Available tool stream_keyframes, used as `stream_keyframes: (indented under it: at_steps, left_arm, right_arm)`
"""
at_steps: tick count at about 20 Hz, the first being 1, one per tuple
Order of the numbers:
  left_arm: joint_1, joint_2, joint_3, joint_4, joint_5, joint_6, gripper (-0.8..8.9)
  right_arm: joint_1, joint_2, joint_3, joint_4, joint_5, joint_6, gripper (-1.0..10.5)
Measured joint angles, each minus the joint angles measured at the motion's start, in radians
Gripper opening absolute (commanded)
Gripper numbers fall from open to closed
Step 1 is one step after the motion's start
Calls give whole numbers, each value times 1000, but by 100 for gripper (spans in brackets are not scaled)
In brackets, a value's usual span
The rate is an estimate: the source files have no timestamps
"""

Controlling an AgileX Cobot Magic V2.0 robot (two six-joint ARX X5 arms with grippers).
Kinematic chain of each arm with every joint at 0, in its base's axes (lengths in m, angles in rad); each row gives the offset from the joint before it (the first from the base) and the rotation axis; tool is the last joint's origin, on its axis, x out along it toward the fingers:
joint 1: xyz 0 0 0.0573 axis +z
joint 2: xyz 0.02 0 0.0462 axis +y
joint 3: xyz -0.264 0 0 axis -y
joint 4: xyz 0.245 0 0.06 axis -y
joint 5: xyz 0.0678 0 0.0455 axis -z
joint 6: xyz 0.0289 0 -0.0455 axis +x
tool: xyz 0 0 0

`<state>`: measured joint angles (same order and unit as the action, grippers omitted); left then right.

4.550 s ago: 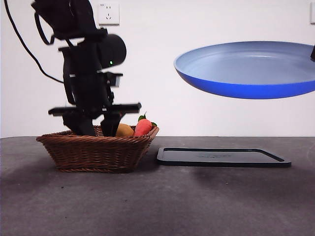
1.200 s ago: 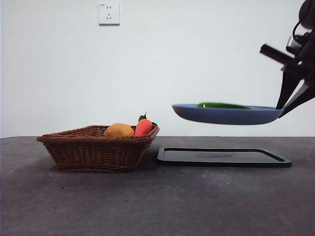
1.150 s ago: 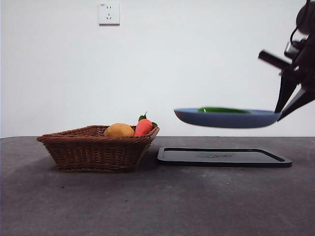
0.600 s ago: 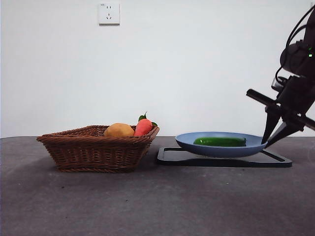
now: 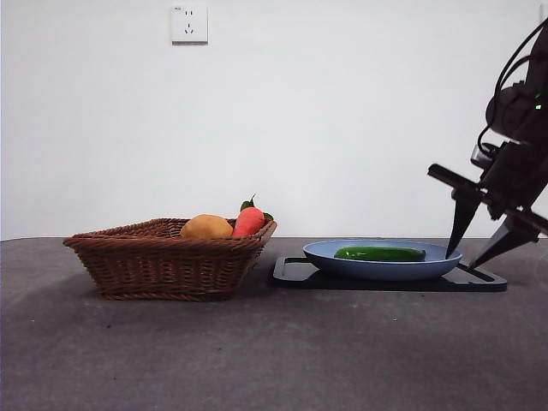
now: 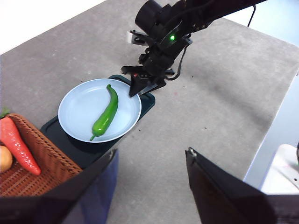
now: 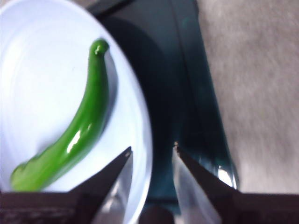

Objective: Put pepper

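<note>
The green pepper [image 5: 379,253] lies in the blue plate [image 5: 342,267], which rests on the black tray [image 5: 300,272]. My right gripper [image 5: 462,259] is at the plate's right edge with its jaws open. In the right wrist view the gripper [image 7: 152,147] has one jaw on each side of the plate's rim [image 7: 145,140], and the pepper [image 7: 79,133] lies beside it. My left gripper [image 6: 152,156] is open and empty, high above the table. From there I see the pepper [image 6: 106,114], the plate [image 6: 79,107] and the right gripper [image 6: 140,86].
A wicker basket [image 5: 167,261] stands left of the tray. It holds a red-orange carrot-like vegetable [image 5: 248,221] and a yellow-tan lump [image 5: 205,227]. They also show in the left wrist view: basket [image 6: 46,168], red vegetable [image 6: 16,144]. Grey table [image 5: 274,351] lies in front.
The plate with the pepper came down from the air onto the black tray. The right gripper's jaws have opened off the rim. The left arm has left the basket.
</note>
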<state>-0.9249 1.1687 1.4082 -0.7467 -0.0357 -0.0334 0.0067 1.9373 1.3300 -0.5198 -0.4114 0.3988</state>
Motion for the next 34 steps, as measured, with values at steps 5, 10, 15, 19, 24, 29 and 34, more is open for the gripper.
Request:
stream_keyframes:
  at_steps: [5, 10, 15, 19, 24, 29, 34]
  left_arm:
    - [1, 0, 0, -1, -40, 0, 259]
    - [2, 0, 0, -41, -40, 0, 258]
    - [2, 0, 0, -53, -40, 0, 257]
    - [2, 0, 0, -58, -40, 0, 188]
    - [2, 0, 0, -60, -40, -1, 8]
    - [2, 0, 0, -46, -40, 0, 8]
    - [2, 0, 0, -36, -40, 0, 8]
  right_arm:
    - [1, -243, 0, -135, 0, -93, 169]
    - [36, -541, 3, -450, -6, -270, 168]
    - [109, -817, 3, -699, -8, -373, 166]
    - [175, -962, 3, -808, -8, -389, 86]
    - [203, -1022, 3, -814, -8, -415, 6]
    - [203, -1016, 3, -807, -7, -402, 11]
    - [203, -1016, 3, -806, -6, -398, 11]
